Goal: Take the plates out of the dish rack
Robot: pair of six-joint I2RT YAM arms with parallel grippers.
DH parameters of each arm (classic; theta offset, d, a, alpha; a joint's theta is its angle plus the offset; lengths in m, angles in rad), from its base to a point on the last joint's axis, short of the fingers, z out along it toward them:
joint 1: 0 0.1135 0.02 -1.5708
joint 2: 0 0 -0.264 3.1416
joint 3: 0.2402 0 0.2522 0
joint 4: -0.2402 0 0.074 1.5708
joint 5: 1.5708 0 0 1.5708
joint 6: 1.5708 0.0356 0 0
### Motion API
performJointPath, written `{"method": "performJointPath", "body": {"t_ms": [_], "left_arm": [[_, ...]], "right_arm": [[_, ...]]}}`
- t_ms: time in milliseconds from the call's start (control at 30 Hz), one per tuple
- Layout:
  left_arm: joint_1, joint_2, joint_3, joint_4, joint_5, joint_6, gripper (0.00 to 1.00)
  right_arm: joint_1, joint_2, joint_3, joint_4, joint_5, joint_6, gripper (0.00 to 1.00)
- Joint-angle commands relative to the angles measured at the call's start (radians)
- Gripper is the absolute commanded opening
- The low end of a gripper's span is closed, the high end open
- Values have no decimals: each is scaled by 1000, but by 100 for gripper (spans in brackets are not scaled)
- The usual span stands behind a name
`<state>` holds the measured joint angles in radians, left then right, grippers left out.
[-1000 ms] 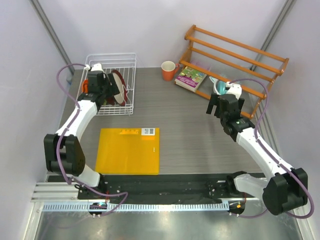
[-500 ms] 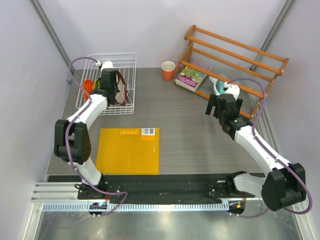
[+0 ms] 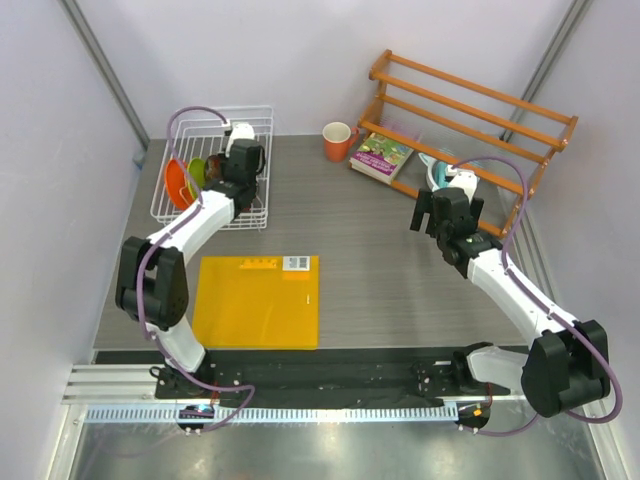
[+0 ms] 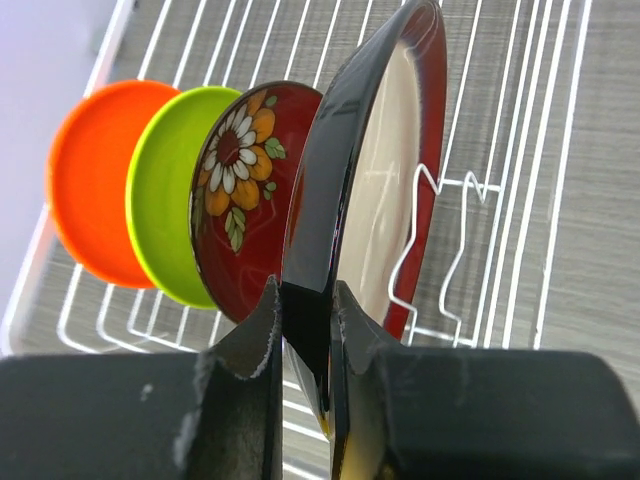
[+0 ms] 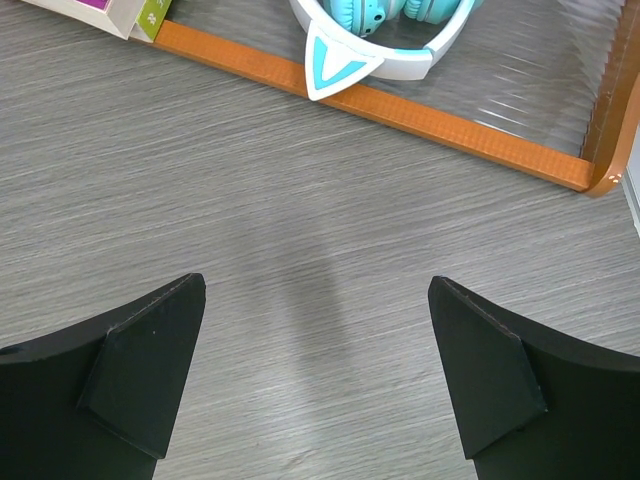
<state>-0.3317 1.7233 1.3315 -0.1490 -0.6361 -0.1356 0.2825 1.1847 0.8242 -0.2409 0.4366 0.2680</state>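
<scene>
left hand [image 4: 305, 312] grips large red plate [image 4: 385, 190] rim | lower edge hidden

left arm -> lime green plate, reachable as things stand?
Probably not yet. The left gripper is shut on the rim of the large dark red plate, and a flower-patterned red dish stands between it and the lime green plate in the dish rack. Clearing the held plate first should help.

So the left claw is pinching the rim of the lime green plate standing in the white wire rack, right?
No. The left wrist view shows the left gripper shut on the rim of the large dark red plate standing in the white wire rack; the lime green plate stands untouched.
</scene>
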Motion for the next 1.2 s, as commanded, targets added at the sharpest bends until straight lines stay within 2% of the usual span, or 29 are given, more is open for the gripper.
{"method": "performJointPath", "body": {"t_ms": [0,267,700,800,967,1100,1167], "left_arm": [[-44,-57,92,77,-145,96,0],[-78,-126,107,60,-243,131,0],[-118,-257,178,-82,-246,154,0],[-122,-295,201,-168,-173,85,0],[-124,-329,212,-268,132,-76,0],[-122,-344,161,-233,353,-183,0],[-122,-350,114,-189,445,-220,0]], "right_arm": [[6,-26,15,9,19,5,100],[7,-51,20,-6,14,11,100],[6,-82,24,-18,-50,36,100],[6,-79,33,-17,-85,37,100],[4,-51,67,11,-258,22,100],[6,-23,67,92,-471,40,100],[6,-10,59,126,-515,49,100]]}}
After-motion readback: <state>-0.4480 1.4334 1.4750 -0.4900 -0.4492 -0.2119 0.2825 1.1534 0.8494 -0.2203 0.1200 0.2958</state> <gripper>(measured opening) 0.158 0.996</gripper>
